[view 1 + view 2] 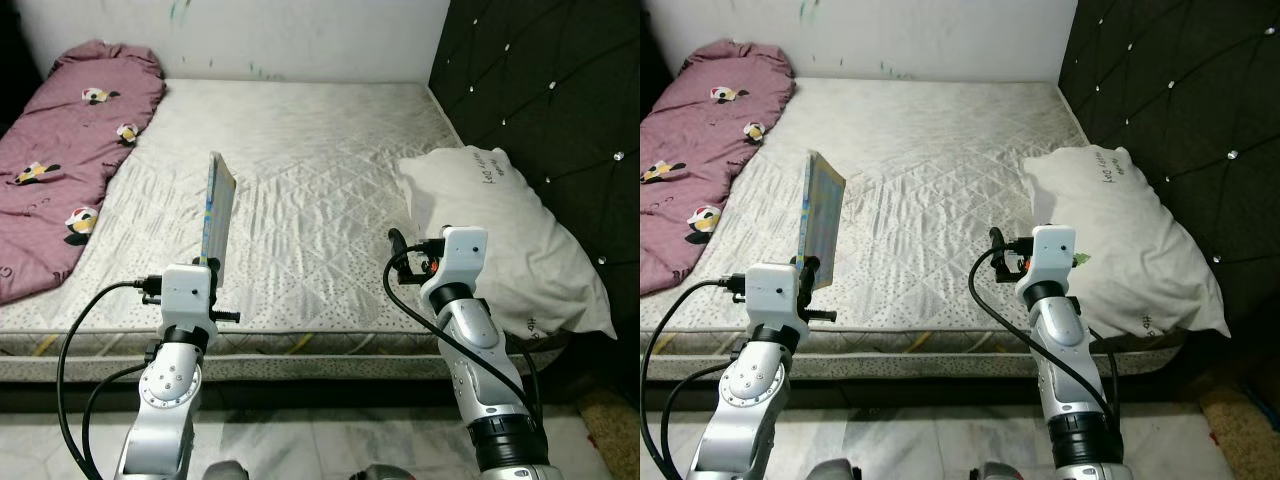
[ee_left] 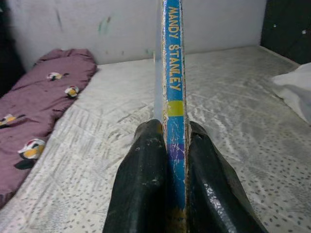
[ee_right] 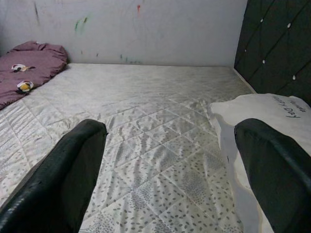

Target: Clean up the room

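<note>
From the left eye view, the left gripper holds a thin blue-spined book with a pale cover upright above the near part of the quilted grey-white mattress, with its bottom edge down at the gripper; the step in hand looks to be carrying this book off the bed, and doing it well means keeping the wrist level so the tall, thin book does not lever sideways out of the pinch at its lower end. The right gripper hangs over the mattress edge just beside the white pillow with dark lettering, which leans near the black tufted headboard; a mauve quilt with flower patches lies along the far left of the bed. The right eye view shows the same layout, the book's broad face turned toward the robot's right and its long axis running up and slightly away from the robot. In the left wrist view, the two black fingers are clamped on either side of the spine, which points straight out from the gripper, its yellow lettering running along it. In the right wrist view, the right gripper's fingers stand wide apart with nothing between them, above bare mattress.
</note>
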Controlling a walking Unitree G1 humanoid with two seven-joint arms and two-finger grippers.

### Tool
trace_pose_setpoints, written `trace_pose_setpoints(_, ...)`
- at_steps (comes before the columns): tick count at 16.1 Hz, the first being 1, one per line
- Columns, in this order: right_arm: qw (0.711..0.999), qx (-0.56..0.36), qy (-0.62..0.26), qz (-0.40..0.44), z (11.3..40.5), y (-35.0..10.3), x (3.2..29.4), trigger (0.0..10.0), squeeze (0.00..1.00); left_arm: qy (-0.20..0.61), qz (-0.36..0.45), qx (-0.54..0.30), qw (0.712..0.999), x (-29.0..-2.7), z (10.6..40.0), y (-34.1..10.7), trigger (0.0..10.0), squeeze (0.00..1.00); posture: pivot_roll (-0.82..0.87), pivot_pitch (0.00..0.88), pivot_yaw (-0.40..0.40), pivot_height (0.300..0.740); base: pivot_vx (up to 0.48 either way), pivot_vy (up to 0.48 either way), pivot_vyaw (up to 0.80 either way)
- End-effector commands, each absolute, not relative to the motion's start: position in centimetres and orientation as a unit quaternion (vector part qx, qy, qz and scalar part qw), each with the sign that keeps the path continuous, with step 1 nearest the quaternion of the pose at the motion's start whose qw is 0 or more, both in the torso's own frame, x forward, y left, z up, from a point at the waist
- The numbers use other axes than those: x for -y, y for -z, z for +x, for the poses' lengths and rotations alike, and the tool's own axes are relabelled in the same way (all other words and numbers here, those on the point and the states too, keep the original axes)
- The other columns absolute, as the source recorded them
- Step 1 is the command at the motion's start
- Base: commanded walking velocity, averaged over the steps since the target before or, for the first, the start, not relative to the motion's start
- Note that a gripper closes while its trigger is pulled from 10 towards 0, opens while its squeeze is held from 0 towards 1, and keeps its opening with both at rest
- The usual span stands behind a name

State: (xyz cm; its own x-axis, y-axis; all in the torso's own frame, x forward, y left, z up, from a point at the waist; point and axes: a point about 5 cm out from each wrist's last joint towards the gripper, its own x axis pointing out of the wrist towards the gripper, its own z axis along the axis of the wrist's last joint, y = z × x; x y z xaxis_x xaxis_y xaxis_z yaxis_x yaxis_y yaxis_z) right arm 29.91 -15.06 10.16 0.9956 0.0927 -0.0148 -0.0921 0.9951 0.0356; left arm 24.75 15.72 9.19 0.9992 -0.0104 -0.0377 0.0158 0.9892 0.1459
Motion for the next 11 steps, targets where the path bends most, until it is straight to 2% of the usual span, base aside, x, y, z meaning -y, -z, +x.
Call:
trace_pose_setpoints(1, 0.999, -0.006, -0.043, 0.017, 29.89, -10.22, 15.31, 10.0, 0.0, 0.026, 0.063, 0.012, 0.998, -15.22, 25.28, -10.41, 10.0, 0.0, -0.02, 0.0, -0.005, 0.74, 0.0, 0.0, 0.0)
trace_pose_setpoints(7, 0.998, -0.01, -0.056, 0.015, 30.08, -10.12, 14.95, 10.0, 0.0, 0.032, 0.052, 0.014, 0.998, -14.92, 24.47, -10.15, 10.0, 0.0, 0.01, 0.0, -0.038, 0.74, 0.0, 0.0, 0.0)
trace_pose_setpoints(11, 0.997, -0.005, -0.074, 0.004, 30.8, -10.52, 14.51, 10.0, 0.0, 0.027, 0.054, 0.02, 0.998, -15.13, 24.47, -10.42, 10.0, 0.0, 0.02, 0.0, -0.052, 0.74, 0.25, 0.0, 0.0)
